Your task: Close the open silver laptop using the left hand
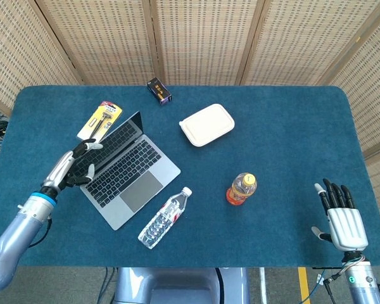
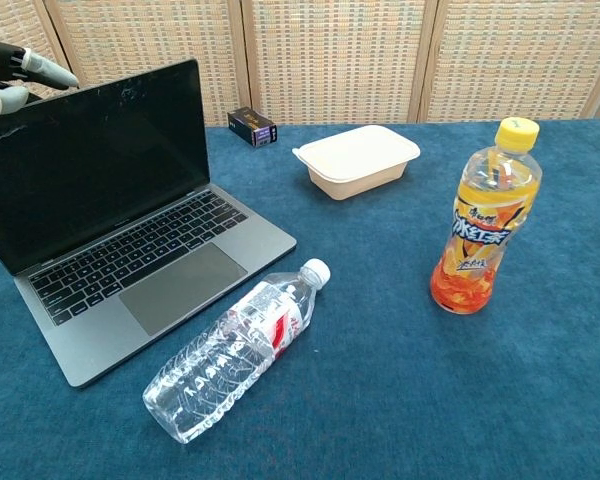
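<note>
The silver laptop stands open on the blue table, left of centre, its dark screen upright. My left hand is at the screen's left end, fingers apart, with fingertips showing at the lid's top edge in the chest view. Whether they touch the lid is hard to tell. My right hand rests open, fingers spread, near the table's front right corner, far from the laptop and out of the chest view.
A clear water bottle lies just right of the laptop's front. An orange drink bottle stands at centre right. A white lunch box, a small dark box and a yellow packaged tool lie behind.
</note>
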`<state>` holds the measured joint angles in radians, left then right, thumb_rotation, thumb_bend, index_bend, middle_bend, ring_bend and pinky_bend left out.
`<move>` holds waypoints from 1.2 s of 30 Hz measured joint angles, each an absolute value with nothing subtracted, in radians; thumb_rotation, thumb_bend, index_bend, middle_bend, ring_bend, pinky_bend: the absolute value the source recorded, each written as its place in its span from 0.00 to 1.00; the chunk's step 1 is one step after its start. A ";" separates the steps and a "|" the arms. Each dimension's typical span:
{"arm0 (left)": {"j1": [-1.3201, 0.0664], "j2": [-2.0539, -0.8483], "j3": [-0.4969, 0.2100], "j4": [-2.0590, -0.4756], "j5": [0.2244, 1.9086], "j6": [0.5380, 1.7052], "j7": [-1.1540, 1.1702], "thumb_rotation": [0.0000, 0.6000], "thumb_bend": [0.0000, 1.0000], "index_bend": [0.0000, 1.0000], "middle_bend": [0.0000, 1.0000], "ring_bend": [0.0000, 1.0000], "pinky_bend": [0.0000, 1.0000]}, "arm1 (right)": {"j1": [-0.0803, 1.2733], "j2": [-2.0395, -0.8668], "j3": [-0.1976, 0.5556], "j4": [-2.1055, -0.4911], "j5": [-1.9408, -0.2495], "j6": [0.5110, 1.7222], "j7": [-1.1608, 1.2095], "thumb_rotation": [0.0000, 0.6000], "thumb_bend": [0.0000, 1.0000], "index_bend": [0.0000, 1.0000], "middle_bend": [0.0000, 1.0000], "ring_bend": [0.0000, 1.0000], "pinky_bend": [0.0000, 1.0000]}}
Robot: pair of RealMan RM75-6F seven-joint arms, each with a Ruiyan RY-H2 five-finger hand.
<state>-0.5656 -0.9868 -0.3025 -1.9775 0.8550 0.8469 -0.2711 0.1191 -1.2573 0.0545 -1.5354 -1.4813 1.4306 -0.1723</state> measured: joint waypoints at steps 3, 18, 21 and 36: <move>-0.565 -0.988 -0.298 -1.983 0.867 0.847 -0.272 1.00 0.63 0.21 0.09 0.13 0.09 | 0.119 -1.257 0.055 -1.535 -1.481 1.431 -0.173 1.00 0.05 0.00 0.00 0.00 0.00; -0.566 -1.007 -0.278 -2.011 0.910 0.844 -0.281 1.00 0.63 0.21 0.09 0.13 0.09 | 0.116 -1.256 0.060 -1.535 -1.477 1.439 -0.174 1.00 0.05 0.00 0.00 0.00 0.00; -0.569 -1.017 -0.272 -2.011 0.913 0.836 -0.287 1.00 0.63 0.21 0.09 0.13 0.09 | 0.115 -1.255 0.061 -1.536 -1.474 1.439 -0.172 1.00 0.05 0.00 0.00 0.00 0.00; -0.569 -1.042 -0.251 -1.996 0.964 0.799 -0.329 1.00 0.63 0.21 0.09 0.13 0.09 | 0.112 -1.258 0.066 -1.536 -1.467 1.446 -0.182 1.00 0.05 0.00 0.00 0.00 0.00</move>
<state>-0.5692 -1.0422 -0.2511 -1.9957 0.9636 0.7991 -0.3293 0.1121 -1.2585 0.0661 -1.5363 -1.4667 1.4456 -0.1816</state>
